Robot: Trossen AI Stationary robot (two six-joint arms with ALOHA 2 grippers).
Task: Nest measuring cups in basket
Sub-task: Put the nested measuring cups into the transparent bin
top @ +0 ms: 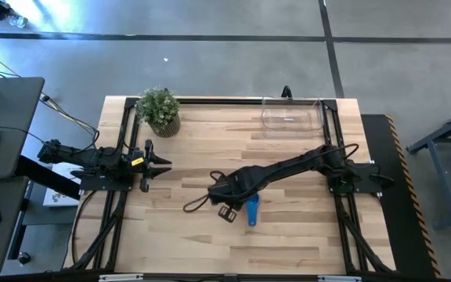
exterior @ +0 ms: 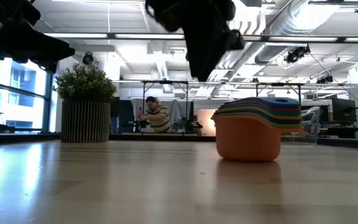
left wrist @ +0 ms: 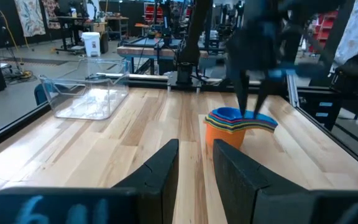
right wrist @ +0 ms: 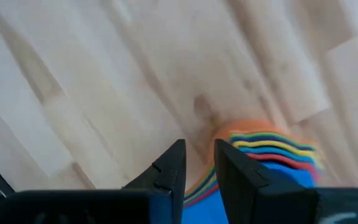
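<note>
The measuring cups [exterior: 253, 134] stand nested in one stack, the orange cup lowest with its base on the table and the blue cup on top [left wrist: 229, 114]. From above the stack [top: 252, 210] lies near the table's middle, its handles pointing toward the near edge. My right gripper [right wrist: 199, 165] hovers over the stack [right wrist: 272, 149], pointing down, its fingers a narrow gap apart. The left wrist view shows it just above the blue rim [left wrist: 253, 109]. My left gripper [top: 163, 164] waits at the table's left side, open by a narrow gap [left wrist: 196, 162]. The clear basket [top: 292, 116] sits at the far right, holding no cup.
A potted green plant [top: 160, 110] stands at the far left of the table, also in the low view [exterior: 86, 102]. The clear basket [left wrist: 86, 96] is well away from the stack. Bare wood lies between them. A person [exterior: 157, 117] sits in the room beyond the table.
</note>
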